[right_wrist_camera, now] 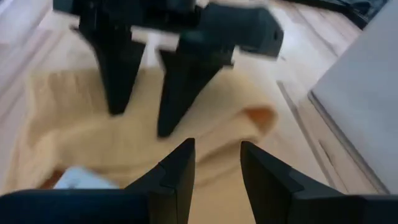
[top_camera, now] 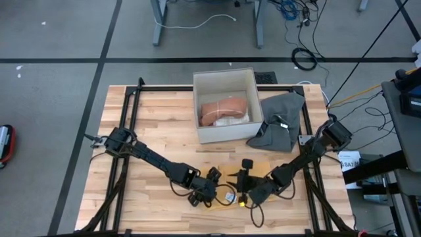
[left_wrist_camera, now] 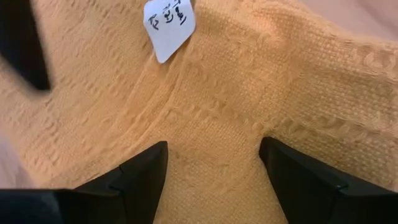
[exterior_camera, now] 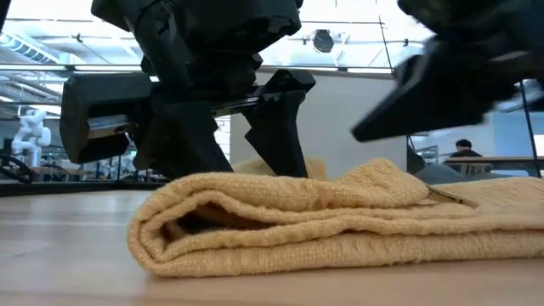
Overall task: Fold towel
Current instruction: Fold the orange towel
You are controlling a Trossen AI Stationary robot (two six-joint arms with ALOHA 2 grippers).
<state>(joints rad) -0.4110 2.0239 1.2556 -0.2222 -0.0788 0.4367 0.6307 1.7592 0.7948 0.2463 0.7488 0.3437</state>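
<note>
The yellow towel (exterior_camera: 323,221) lies folded in several layers on the wooden table near its front edge, with a rounded fold at one end (exterior_camera: 144,242). A white label (left_wrist_camera: 169,23) lies on its top. My left gripper (left_wrist_camera: 211,152) stands open over the towel, fingers slanting down, one on each side of a patch of the top layer. My right gripper (right_wrist_camera: 216,152) is nearly closed. It hovers just above the towel, close beside the left gripper (right_wrist_camera: 140,121). My left gripper comes at the towel's top layer (left_wrist_camera: 214,134) from above with its fingers spread. In the low view its fingertips (exterior_camera: 285,166) sink behind the towel's upper ridge, so I cannot tell whether they touch the cloth.
A white box (top_camera: 227,78) holding a pinkish cloth (top_camera: 223,110) stands at the table's far middle. A grey cloth (top_camera: 279,118) lies heaped to the right of it. Black frame rails (top_camera: 125,125) run along the table's left, right and far edges.
</note>
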